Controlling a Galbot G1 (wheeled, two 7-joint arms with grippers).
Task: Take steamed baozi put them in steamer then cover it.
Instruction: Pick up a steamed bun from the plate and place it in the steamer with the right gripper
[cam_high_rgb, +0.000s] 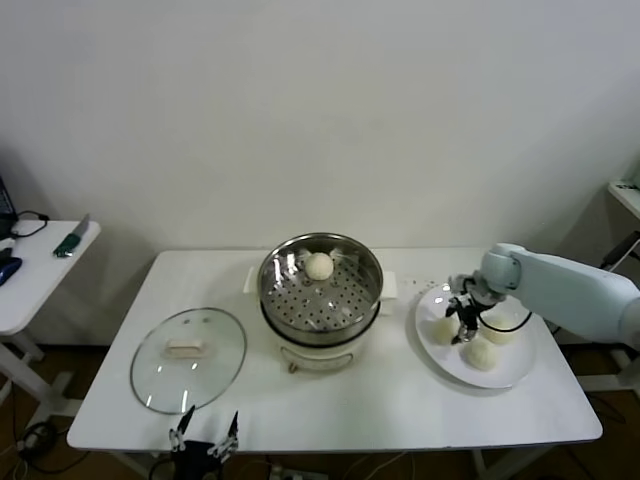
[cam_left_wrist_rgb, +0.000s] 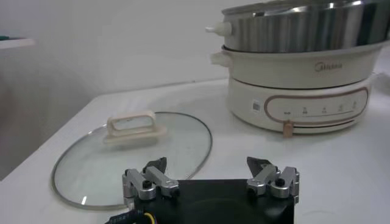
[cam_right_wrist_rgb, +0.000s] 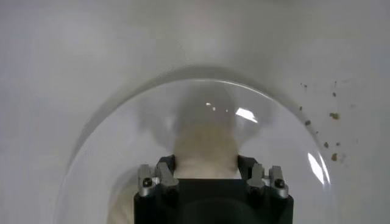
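Observation:
The steamer (cam_high_rgb: 320, 300) stands mid-table, and one steamed baozi (cam_high_rgb: 319, 266) lies on its perforated floor. To its right a white plate (cam_high_rgb: 520, 375) carries three more baozi (cam_high_rgb: 482, 353). My right gripper (cam_high_rgb: 463, 328) is down on that plate among them. The right wrist view shows this gripper (cam_right_wrist_rgb: 205, 163) shut on a baozi (cam_right_wrist_rgb: 205, 143), a finger pressed on each side. The glass cover (cam_high_rgb: 188, 358) lies flat on the table left of the steamer, handle up. My left gripper (cam_high_rgb: 205, 432) hangs open and empty at the table's front edge. It (cam_left_wrist_rgb: 208, 163) faces the cover (cam_left_wrist_rgb: 131, 152) and the steamer (cam_left_wrist_rgb: 298, 27).
A small white side table (cam_high_rgb: 40, 270) with a few items stands at the far left, apart from the work table. Another surface (cam_high_rgb: 628, 195) shows at the right edge. A few dark crumbs (cam_right_wrist_rgb: 332, 115) lie on the table beside the plate.

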